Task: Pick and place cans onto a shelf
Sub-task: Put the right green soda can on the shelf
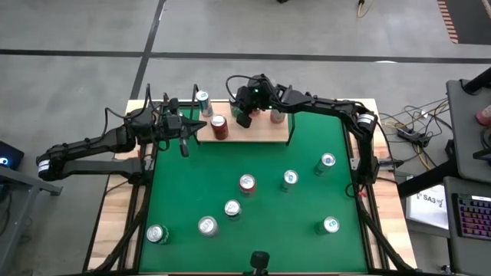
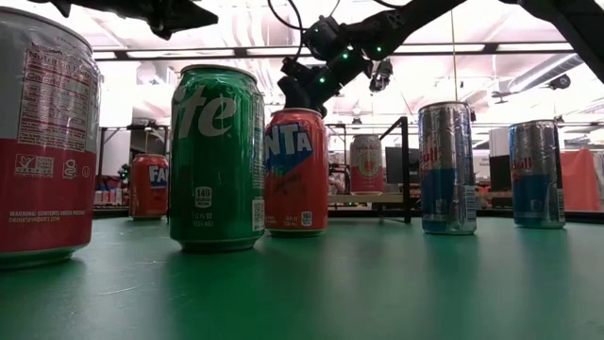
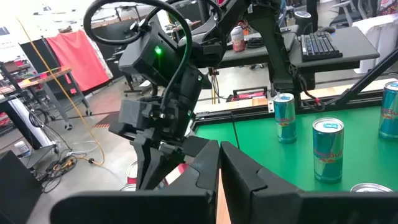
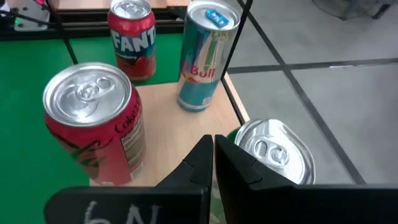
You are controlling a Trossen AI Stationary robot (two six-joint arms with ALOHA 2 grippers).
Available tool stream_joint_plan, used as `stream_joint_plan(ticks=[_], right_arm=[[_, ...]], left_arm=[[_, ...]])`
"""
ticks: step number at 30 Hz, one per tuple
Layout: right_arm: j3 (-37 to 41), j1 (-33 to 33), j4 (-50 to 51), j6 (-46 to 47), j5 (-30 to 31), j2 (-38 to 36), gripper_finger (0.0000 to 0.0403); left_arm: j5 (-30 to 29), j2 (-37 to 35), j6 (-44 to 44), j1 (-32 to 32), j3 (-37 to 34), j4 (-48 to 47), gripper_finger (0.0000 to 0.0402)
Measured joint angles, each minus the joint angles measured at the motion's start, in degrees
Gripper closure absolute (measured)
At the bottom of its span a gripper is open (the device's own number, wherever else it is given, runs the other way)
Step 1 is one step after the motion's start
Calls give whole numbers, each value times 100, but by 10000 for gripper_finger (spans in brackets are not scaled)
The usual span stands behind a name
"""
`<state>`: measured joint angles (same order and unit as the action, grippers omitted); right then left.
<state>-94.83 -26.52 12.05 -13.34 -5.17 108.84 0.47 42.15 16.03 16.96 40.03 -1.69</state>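
Your right tool (image 1: 244,116) hangs over the shelf (image 1: 257,132) at the tabletop's (image 1: 253,165) 12 o'clock edge, its fingers pressed together and gripping nothing. Its wrist view looks down on a red Coke can (image 4: 94,121), a red Fanta can (image 4: 132,37), a slim silver-blue can (image 4: 205,56) and a green can (image 4: 273,155) just beside the fingertips. Your left tool (image 1: 198,126) sits at about 10 o'clock, just off the shelf's end, also fully closed and empty. Seven more cans stand loose on the green, from a silver-blue one (image 1: 327,162) at 3 o'clock to a green one (image 1: 157,234) near 7 o'clock.
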Motion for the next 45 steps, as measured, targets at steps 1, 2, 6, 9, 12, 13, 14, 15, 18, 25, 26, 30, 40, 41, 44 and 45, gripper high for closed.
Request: stream_joint_plan(ticks=[1, 2, 6, 9, 12, 13, 14, 15, 18, 25, 26, 30, 40, 41, 44, 45], right_arm=[[19, 0, 2, -1, 0, 0, 394], [43, 0, 10, -4, -2, 0, 394], [147, 0, -6, -15, -87, 0, 394], [201, 0, -25, 14, -87, 0, 394], [225, -2, -41, 25, -86, 0, 394], [226, -2, -44, 26, -85, 0, 394], [227, -2, -44, 26, -85, 0, 394], [228, -2, -47, 26, -85, 0, 394], [228, -5, -61, 26, -83, 0, 394], [229, -28, -207, 57, -78, 252, 394], [234, -28, -187, 58, -66, 290, 394], [233, -28, -226, 72, -68, 315, 394], [154, -31, -354, 72, 217, 315, 394], [154, -36, -354, 72, 225, 315, 394], [154, -39, -357, 74, 223, 315, 394], [154, -39, -360, 73, 223, 315, 394]], left_arm=[[0, 0, -2, 1, 0, 0, 402], [0, -2, 0, 1, 0, 0, 402], [0, 0, -2, 1, 0, 0, 402], [0, 0, -2, 1, 0, 0, 402], [0, -1, 0, 0, 0, 0, 402], [0, 0, 0, 0, 0, 0, 402], [0, 0, 0, 1, 0, 0, 402], [0, -1, -1, 1, 0, -1, 402], [0, -2, -2, 1, 0, 0, 402], [0, -1, -2, 0, 0, -2, 402], [0, -2, -2, 1, 0, -2, 402], [0, -2, -9, 1, 0, -4, 402], [0, -1, -9, 1, -2, -4, 402], [0, 0, -9, 0, -2, -4, 402], [0, -1, -9, 0, -4, -4, 402], [0, -2, -8, 1, -4, -4, 402]])
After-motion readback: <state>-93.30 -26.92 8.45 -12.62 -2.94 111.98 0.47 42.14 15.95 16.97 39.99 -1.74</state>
